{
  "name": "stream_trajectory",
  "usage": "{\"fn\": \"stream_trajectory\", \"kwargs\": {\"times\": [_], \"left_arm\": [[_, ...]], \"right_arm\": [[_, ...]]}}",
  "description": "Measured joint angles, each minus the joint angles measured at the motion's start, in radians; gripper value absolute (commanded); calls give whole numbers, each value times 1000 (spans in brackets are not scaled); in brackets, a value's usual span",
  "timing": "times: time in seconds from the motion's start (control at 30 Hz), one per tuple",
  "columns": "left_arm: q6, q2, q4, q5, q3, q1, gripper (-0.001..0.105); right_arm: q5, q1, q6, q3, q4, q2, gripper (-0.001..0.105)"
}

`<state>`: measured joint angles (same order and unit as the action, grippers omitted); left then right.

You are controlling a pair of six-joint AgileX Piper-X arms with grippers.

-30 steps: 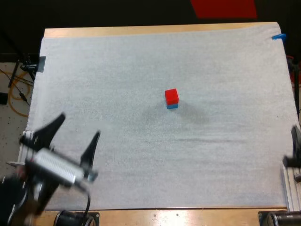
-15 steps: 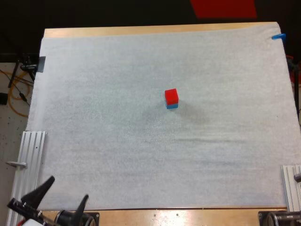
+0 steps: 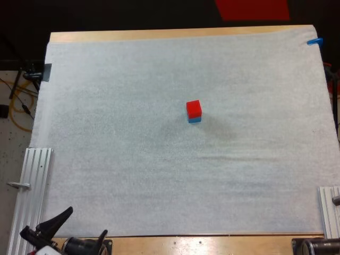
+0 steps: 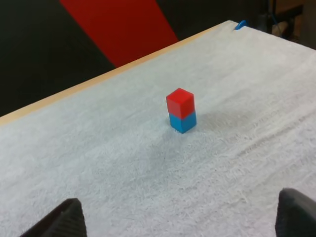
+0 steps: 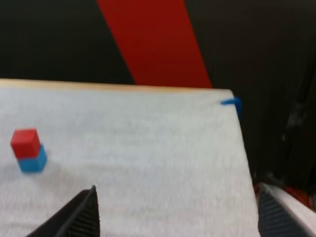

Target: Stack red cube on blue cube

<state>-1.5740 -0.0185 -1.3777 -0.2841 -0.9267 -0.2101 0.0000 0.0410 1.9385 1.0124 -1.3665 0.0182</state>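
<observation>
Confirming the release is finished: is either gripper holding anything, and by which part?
Nothing is held. Left gripper and right gripper are open, clear of the red cube, which sits on the blue cube.

No writing, label, brand, number or sign can be read anywhere. The visible faces of the red cube (image 3: 194,108) and the blue cube (image 3: 195,120) under it are plain colour. The white mat (image 3: 159,175) on the surface carries no print.
</observation>
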Motion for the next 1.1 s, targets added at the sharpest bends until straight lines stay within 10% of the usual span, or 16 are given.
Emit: {"fn": "stream_trajectory", "kwargs": {"times": [0.57, 1.1], "left_arm": [[0, 4, 262, -1, 308, 0, 75], [-13, 6, 265, -1, 380, 0, 75]], "right_arm": [[-109, 0, -16, -305, 205, -2, 65], [-130, 0, -58, -473, 294, -6, 65]]}}
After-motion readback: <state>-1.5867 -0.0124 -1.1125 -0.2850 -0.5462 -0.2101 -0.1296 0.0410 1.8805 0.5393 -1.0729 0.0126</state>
